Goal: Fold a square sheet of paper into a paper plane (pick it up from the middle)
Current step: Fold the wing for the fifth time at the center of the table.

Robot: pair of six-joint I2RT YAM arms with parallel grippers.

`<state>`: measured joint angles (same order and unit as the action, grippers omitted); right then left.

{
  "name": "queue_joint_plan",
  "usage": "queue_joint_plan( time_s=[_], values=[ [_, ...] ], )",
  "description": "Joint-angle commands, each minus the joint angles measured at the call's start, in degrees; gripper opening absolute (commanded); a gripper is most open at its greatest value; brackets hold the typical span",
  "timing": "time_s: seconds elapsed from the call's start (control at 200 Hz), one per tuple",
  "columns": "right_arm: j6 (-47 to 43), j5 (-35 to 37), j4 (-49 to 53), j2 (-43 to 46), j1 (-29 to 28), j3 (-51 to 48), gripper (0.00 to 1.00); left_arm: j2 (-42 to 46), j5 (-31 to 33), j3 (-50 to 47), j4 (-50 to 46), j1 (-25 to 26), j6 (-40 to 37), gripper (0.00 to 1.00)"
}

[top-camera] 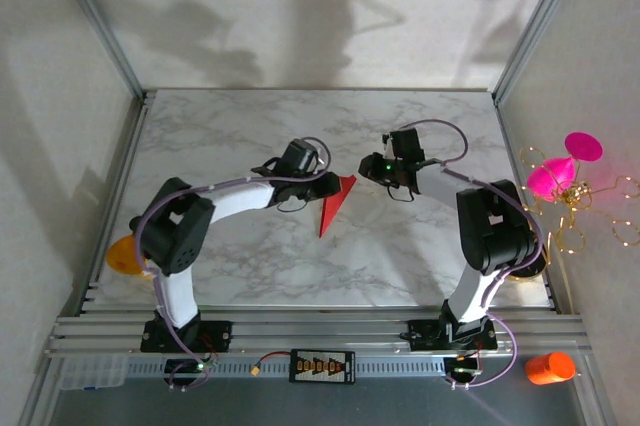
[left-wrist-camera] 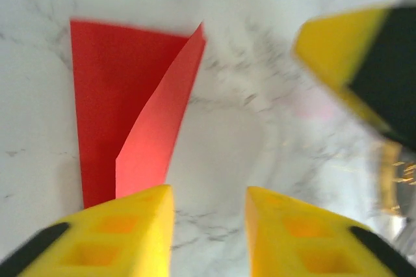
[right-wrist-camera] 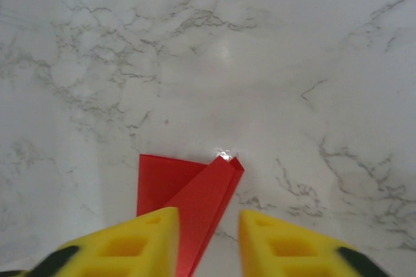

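White marble counter (top-camera: 250,136) across the middle of the top view, grey veins all over. Left arm (top-camera: 185,236), white and black; rises from its base at the near edge, bends at the left and reaches right toward the centre. Right arm (top-camera: 490,231), same build; rises at the near right, bends and reaches left toward the same spot. Magenta cone ornament (top-camera: 560,171) wound with gold wire, off the counter's right edge; sits well apart from both arm tips. Paper plane (top-camera: 335,206), bright red, slim and pointed; lies on the counter between the two arm tips, wide end toward the far side, point toward the near edge. Appears in the left wrist view as a red wedge with one paler flap lifted off the marble. Left end effector (left-wrist-camera: 208,189): yellow fingers (left-wrist-camera: 130,231) apart, bare marble in the gap, nothing gripped; hangs just beside the paper, one finger overlapping its nearer end in that view. Right end effector (right-wrist-camera: 207,212): yellow fingers apart as well, empty; stands over the plane, with a red edge running down into the gap and under one finger. Orange bottle (top-camera: 550,367) beyond the counter's near right corner, beside the right arm's base.
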<state>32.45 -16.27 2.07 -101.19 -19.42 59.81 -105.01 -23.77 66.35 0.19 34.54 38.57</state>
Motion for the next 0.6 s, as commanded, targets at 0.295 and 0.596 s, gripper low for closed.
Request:
queue_joint_plan(
  time_s=[0.295, 0.596],
  values=[
    [5.90, 21.78, 17.29, -1.88, -13.36, 8.68, 0.59, 20.46, 27.82, -16.02, -0.25, -8.88, -1.11, 0.95],
    [14.07, 32.89, 31.01, -12.81, -22.21, 22.13, 0.61, 27.17, 29.86, -25.68, 3.73, -14.20, -0.58, 0.99]
  ],
)
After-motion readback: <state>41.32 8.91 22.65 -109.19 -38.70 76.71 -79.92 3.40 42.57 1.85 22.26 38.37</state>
